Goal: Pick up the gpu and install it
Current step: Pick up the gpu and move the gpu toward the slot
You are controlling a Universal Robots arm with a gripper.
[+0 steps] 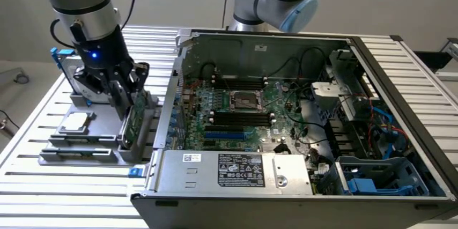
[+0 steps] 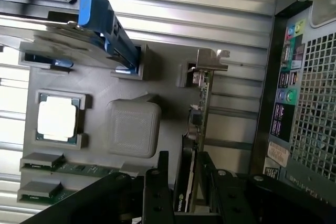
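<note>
The jaws of my gripper point(image 2: 184, 160) are standing apart, straddling the gpu point(image 2: 200, 100); it is sitting upright at the holder's point(image 2: 97, 83) edge beside the computer case point(image 1: 272, 36), leaving its top graspable.

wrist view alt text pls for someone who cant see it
The end effector sits around the gpu, which stands on edge in a grey fixture tray. The tray also holds a silver processor chip and a blue-framed hard drive; a computer case stands beside it.
</note>
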